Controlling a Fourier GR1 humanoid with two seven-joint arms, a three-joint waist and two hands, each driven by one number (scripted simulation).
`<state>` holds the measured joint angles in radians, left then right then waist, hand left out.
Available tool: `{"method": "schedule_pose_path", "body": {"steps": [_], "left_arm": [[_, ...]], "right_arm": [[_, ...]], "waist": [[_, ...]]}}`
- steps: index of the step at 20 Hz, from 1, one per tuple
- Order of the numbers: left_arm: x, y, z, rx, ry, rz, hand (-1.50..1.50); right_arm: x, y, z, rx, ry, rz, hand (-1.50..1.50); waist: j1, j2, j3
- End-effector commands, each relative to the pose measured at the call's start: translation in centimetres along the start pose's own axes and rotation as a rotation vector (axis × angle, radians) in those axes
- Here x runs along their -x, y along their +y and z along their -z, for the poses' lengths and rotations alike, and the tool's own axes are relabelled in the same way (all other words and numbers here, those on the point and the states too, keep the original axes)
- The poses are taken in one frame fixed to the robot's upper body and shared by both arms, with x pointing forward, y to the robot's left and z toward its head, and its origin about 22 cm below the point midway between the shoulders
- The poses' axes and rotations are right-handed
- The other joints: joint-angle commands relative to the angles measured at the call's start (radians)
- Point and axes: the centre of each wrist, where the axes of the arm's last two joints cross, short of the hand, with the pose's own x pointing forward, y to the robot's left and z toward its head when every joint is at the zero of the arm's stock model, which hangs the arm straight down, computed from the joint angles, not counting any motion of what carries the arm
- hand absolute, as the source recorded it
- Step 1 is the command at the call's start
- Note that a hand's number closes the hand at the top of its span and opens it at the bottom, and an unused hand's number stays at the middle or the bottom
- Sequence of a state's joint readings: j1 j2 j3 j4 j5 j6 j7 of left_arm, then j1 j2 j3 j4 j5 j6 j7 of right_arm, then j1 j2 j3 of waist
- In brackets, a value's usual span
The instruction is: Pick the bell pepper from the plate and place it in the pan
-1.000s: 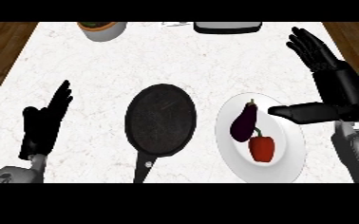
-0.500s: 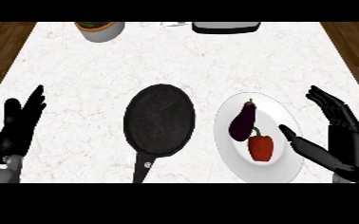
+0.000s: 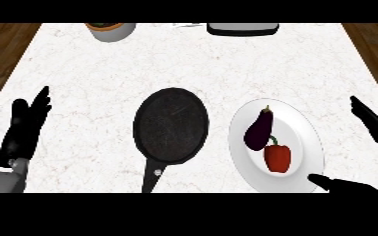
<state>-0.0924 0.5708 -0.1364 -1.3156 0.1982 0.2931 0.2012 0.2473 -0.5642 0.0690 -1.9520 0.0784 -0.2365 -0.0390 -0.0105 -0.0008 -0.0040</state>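
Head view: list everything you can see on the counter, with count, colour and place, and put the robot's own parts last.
counter: one, white marbled, fills the view
pan: one, black, centre, handle toward the near edge
plate: one, white, right of the pan
eggplant: one, dark purple, on the plate's far part
bell pepper: one, red, on the plate, nearer than the eggplant
pot: one, grey, far left, partly cut off
appliance: one, grey and black, far edge, kind unclear
left hand: one, black, open, resting at left edge
right hand: one, black, open, right edge beside the plate
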Motion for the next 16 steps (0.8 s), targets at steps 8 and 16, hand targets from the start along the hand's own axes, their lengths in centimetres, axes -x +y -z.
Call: {"method": "schedule_pose_path", "body": {"steps": [8,16], "left_arm": [[-0.3,0.2,0.9,0.012,-0.014,0.009,0.00],[-0.5,-0.3,0.6,0.022,-0.022,0.013,0.00]], "right_arm": [[-7.3,-0.8,2.2,-0.335,0.275,-0.561,-1.50],[-9.1,5.1,3.1,-0.513,0.403,-0.697,-1.50]], "waist": [[0.037,0.006,-0.002],[0.026,0.002,0.003]]}}
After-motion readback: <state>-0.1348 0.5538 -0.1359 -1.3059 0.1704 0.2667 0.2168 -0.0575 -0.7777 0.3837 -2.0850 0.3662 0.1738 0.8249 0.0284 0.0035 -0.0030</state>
